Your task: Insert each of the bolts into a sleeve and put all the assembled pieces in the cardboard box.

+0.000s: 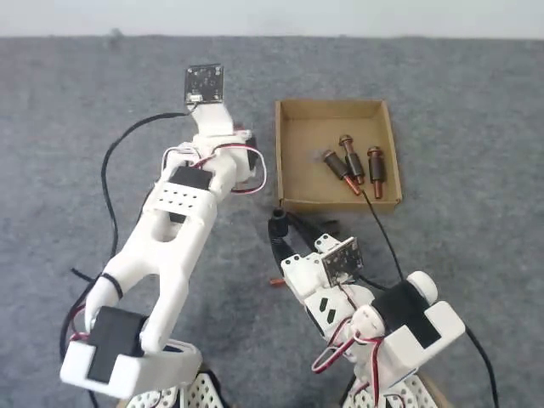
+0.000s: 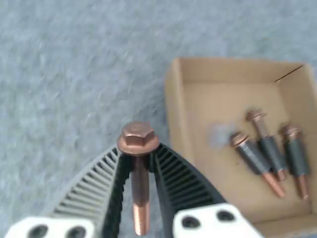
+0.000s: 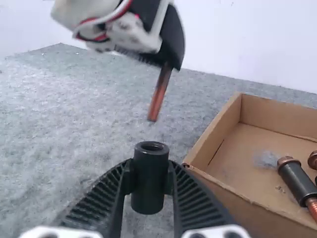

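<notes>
Left gripper [image 2: 138, 152]: clamped on a copper bolt [image 2: 139, 183], gripping the shank just under the hex head, threaded end free. It hangs over the grey surface [image 1: 459, 102], just beside the left wall of the box [image 1: 308, 157].

Right gripper [image 3: 150, 167]: clamped on a black sleeve [image 3: 150, 181], which is upright with its bore facing up, near the box's near-left corner. Cannot tell whether the sleeve touches the surface.

Right wrist view: the bolt points threaded end down, slightly tilted, above and beyond the sleeve. The two are apart.

The box lies open in the far half of the surface. Three assembled pieces [image 1: 352, 161] lie inside toward its right side, side by side, heads toward the far wall.
</notes>
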